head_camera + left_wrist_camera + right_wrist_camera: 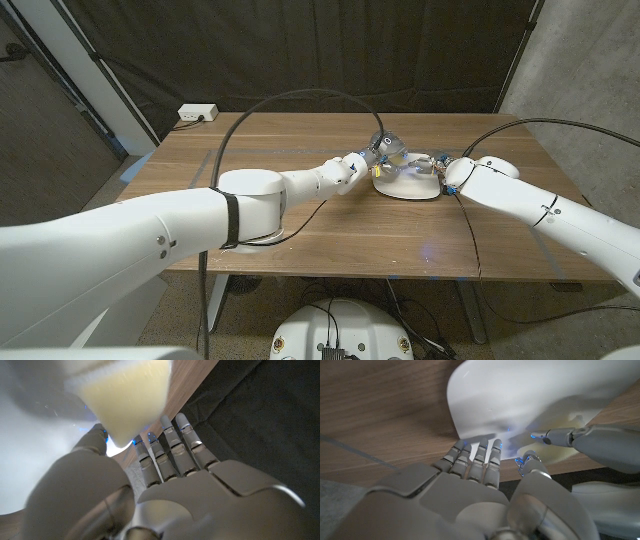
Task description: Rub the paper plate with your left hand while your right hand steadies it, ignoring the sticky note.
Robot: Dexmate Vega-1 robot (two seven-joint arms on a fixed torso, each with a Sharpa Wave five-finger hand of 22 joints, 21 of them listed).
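Note:
The white paper plate (410, 188) lies right of the table's middle, towards the far edge. My left hand (385, 155) is over its far-left rim with its fingers stretched out, holding nothing. In the left wrist view that hand (170, 475) reaches past the white plate (25, 460) and a blurred pale yellow sticky note (120, 395) near the thumb. My right hand (440, 168) is at the plate's right rim. In the right wrist view its straight fingers (480, 455) touch the plate's (530, 395) edge. One finger of the left hand (580, 440) points onto the plate there.
A white power box (197, 113) sits at the table's far left corner. Black cables (290, 95) arc over the table behind both arms. A dark curtain hangs behind the table. Bare wood stretches to the plate's left and along the near edge.

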